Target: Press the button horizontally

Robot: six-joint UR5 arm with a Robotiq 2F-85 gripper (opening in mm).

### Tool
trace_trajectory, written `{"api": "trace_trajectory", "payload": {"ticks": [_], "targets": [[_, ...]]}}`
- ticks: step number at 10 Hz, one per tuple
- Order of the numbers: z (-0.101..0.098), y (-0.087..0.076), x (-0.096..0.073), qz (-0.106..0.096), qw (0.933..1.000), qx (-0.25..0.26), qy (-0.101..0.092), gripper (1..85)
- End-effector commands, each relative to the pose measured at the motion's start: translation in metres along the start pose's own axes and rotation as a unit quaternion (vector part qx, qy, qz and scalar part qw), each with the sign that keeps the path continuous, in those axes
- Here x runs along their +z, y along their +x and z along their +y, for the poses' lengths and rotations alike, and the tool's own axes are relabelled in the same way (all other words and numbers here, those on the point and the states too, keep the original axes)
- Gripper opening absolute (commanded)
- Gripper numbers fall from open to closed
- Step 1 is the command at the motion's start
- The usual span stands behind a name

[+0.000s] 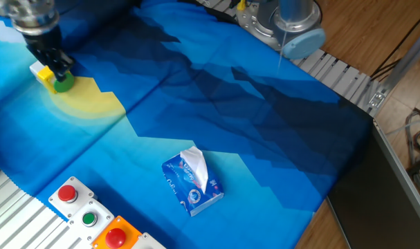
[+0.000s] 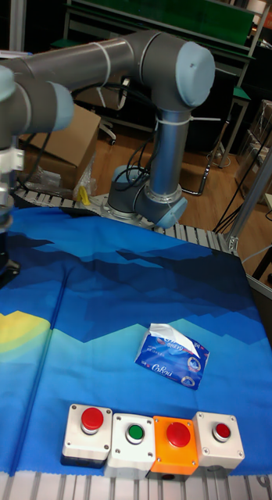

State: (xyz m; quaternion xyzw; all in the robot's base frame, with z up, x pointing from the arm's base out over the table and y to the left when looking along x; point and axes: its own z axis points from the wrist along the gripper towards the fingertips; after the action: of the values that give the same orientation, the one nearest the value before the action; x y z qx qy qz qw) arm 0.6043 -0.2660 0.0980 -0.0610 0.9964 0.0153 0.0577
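Observation:
The button (image 1: pixel 64 81) is round and green and faces right out of a small yellow box (image 1: pixel 43 72) at the far left of the blue cloth. My gripper (image 1: pixel 57 66) hangs right over the box, its dark fingers well above the box's top, just behind the green cap. The fingertips merge into one dark shape, so their gap cannot be read. In the tall fixed view only the gripper's dark lower end (image 2: pixel 3 269) shows at the left edge, and the button is out of frame.
A blue tissue pack (image 1: pixel 193 181) lies mid-cloth. Along the front edge stand a red button in a white box (image 1: pixel 68 194), a green one in white (image 1: pixel 89 219) and a red one in orange (image 1: pixel 115 238). The arm's base (image 1: pixel 286 21) is at the back.

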Motion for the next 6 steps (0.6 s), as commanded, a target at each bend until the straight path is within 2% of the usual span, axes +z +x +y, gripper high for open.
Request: {"api": "trace_trajectory", "payload": {"ticks": [1, 2, 4, 5, 6], "targets": [[-0.005, -0.008, -0.001, -0.022, 0.9971, 0.057, -0.046, 1.0], [-0.007, -0.004, 0.000, -0.014, 0.9959, 0.079, -0.041, 1.0], [-0.005, -0.002, 0.000, -0.007, 0.9912, 0.124, -0.046, 1.0], [-0.012, -0.004, 0.000, -0.012, 0.9903, 0.135, -0.033, 1.0], [-0.006, -0.018, -0.001, -0.037, 0.9882, 0.140, -0.048, 1.0]]}}
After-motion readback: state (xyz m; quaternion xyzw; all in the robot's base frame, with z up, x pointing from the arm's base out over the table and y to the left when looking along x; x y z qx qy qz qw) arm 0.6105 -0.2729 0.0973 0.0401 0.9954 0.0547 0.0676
